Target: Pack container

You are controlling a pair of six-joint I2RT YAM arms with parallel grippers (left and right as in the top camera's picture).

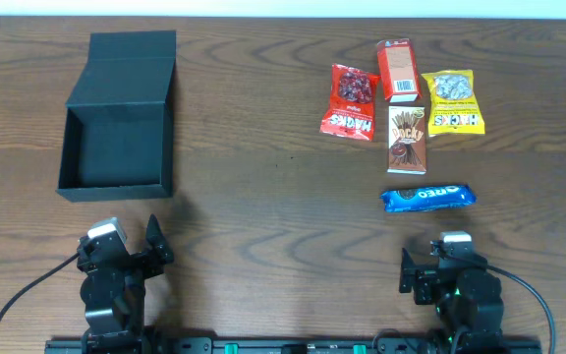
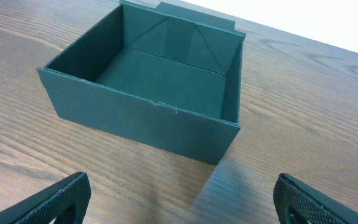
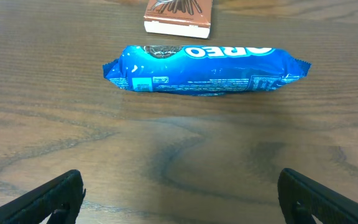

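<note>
Container (image 1: 116, 147) open on desk (image 1: 263, 226), lid flap back. Oreo pack (image 1: 427, 198) just ahead of right jaws. Left jaws, right jaws released, grasping nothing

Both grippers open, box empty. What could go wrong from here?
The glossy blue Oreo wrapper lies flat before the open right gripper; it may slip or get crushed. The brown Pocky carton sits crowded between the red pouch and yellow pouch, so grabbing one may shove neighbours. The open dark cardboard box is far left of all snacks: long carries risk drops.

Teal-black container (image 1: 118, 113), blue Oreo pack (image 1: 427, 198), brown woodgrain table (image 1: 263, 147)
</note>
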